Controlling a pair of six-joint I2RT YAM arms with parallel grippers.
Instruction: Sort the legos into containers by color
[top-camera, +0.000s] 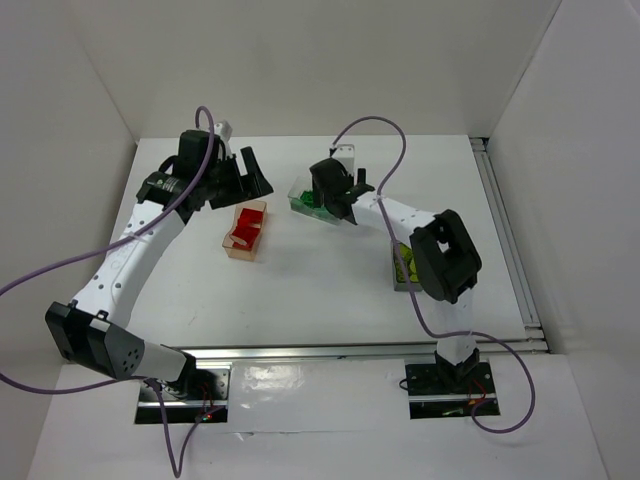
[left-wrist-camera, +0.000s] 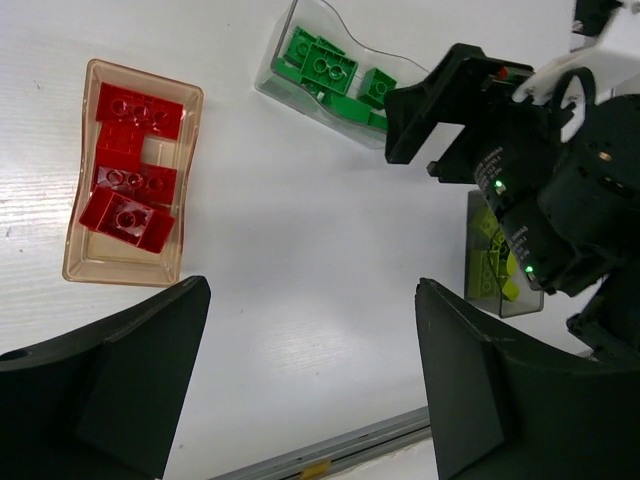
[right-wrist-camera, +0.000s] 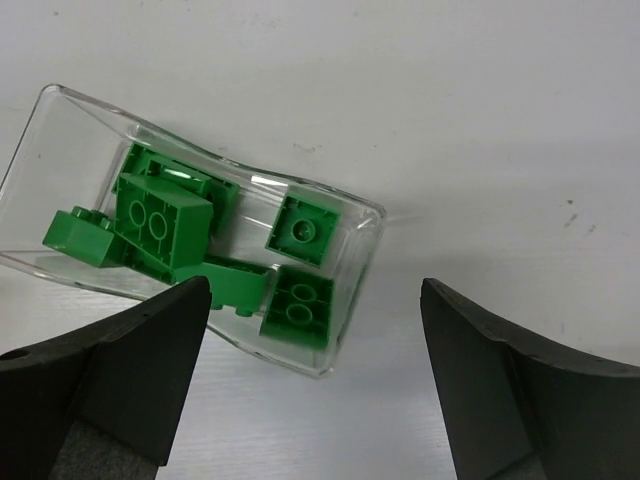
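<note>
Elbow (top-camera: 445, 255) over dark grey tub (top-camera: 400, 285)

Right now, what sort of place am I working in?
Probably a lab test cell for robot arms: a white table boxed in by plain white panels, a metal rail along its near edge, and a tan tub, clear tub and grey tub holding legos.

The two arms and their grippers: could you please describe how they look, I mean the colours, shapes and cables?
The left arm and the right arm have white links and bulky black joint housings. A thin purple cable loops loosely along each. The left gripper and the right gripper are black, with two broad, wedge-shaped fingers. Small green lights glow on the right wrist.
</note>
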